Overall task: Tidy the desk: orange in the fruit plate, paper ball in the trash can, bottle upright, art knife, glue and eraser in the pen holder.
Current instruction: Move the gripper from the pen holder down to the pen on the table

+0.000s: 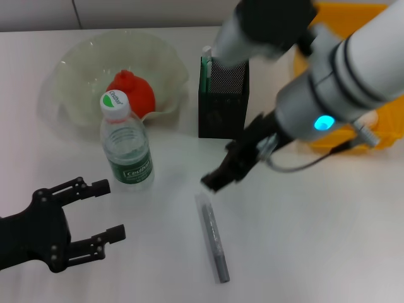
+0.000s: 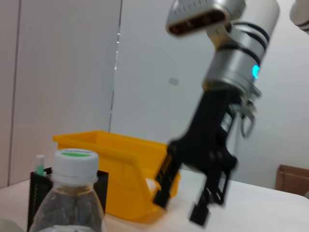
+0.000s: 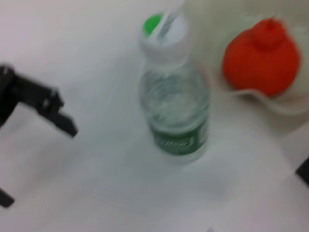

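Note:
The orange lies in the pale green fruit plate at the back left. The bottle stands upright in front of the plate. The art knife sticks up out of the black mesh pen holder. The grey glue lies flat on the desk. My right gripper hovers just above the glue's far end, open and empty, as the left wrist view shows. My left gripper is open and empty at the front left. The paper ball is in the yellow trash can and the eraser is out of view.
The yellow trash can stands at the back right, mostly hidden behind my right arm. The bottle is between my left gripper and the fruit plate. The pen holder is close behind my right gripper.

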### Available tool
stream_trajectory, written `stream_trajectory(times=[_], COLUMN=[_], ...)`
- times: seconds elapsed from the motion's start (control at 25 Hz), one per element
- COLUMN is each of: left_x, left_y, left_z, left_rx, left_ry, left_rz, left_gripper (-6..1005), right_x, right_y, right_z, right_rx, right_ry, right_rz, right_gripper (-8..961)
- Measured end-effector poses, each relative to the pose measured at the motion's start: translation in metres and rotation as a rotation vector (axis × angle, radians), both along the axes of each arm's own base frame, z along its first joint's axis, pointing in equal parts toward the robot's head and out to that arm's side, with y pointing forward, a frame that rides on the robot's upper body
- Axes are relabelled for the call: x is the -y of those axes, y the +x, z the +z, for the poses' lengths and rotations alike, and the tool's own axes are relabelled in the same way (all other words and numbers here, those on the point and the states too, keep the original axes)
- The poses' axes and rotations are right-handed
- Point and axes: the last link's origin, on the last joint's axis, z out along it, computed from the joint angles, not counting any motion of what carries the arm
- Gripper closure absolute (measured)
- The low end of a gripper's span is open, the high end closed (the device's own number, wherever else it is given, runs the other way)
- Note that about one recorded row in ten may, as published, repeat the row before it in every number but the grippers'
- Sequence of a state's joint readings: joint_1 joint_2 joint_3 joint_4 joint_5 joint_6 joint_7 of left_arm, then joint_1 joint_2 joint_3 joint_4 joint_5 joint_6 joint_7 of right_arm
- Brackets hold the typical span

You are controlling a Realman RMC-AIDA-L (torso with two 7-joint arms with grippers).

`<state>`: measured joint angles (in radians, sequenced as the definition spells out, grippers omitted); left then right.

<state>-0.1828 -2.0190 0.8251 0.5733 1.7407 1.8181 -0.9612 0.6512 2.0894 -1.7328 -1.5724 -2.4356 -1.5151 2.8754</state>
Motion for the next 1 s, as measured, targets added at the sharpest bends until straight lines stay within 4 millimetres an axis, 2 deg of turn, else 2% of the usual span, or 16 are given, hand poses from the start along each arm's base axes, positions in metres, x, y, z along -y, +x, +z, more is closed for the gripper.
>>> stream_trajectory(times=[0.2,0.6,1.0], left_x=[0.001,0.001,0.002], left_y=[-0.001,-0.001,-0.001], left_z=[0.000,-0.001,-0.003], left_rx=[-0.002,0.000,0.001], left_ry=[-0.001,-0.004,-0.008], left_rz=[0.002,0.007,0.009], left_gripper=[216,216,216], right_x=[0.003,-0.001,-0.002], right_y=[0.006,0.018,0.023], right_z=[-0.027,-0.061,-0.073], right_rx=[0.030,0.054,0.088], right_ry=[-0.026,-0.018,-0.037], right_rz=[0.006,0.020,0.031], right_gripper=[200,201,203])
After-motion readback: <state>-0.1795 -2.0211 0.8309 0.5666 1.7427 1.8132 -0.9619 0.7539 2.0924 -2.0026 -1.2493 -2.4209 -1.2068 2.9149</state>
